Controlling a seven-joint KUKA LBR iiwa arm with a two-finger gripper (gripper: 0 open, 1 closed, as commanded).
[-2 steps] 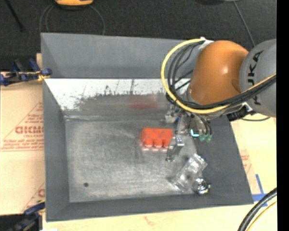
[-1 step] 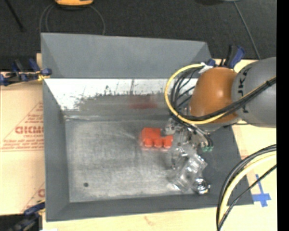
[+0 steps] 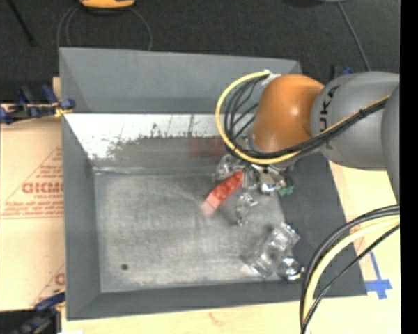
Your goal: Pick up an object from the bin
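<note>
The grey metal bin point(image 3: 80, 207) had a dull, scuffed floor point(image 3: 153, 221), and its far wall was brighter and flecked with dark scratches. The landmark was a small red-and-pink piece point(image 3: 223, 190), oblong and lying tilted on the floor, toward the far wall and right of the middle.

The pincer point(image 3: 242, 186) sat just right of that piece, low in the bin and touching or nearly touching it. Whether the pincer was open, closed or gripping the piece could not be told, since the metal parts there blurred together. Directly above the pincer, farther right and toward the far wall from the piece, bulged the arm's orange cover point(image 3: 282, 113), ringed by looped yellow and black cables point(image 3: 230, 117).

A tiny green bit point(image 3: 286, 191) showed to the right of the red-and-pink piece, past the pincer. A crumpled clear plastic thing point(image 3: 273, 250) lay to the right and nearer the front wall, well apart from the piece. A small dark speck point(image 3: 124, 267) lay far to its left, close to the front-left corner.

Left of the piece the floor stretched bare to the left wall. To its right, the arm and cables crowded the space up to the right wall.
</note>
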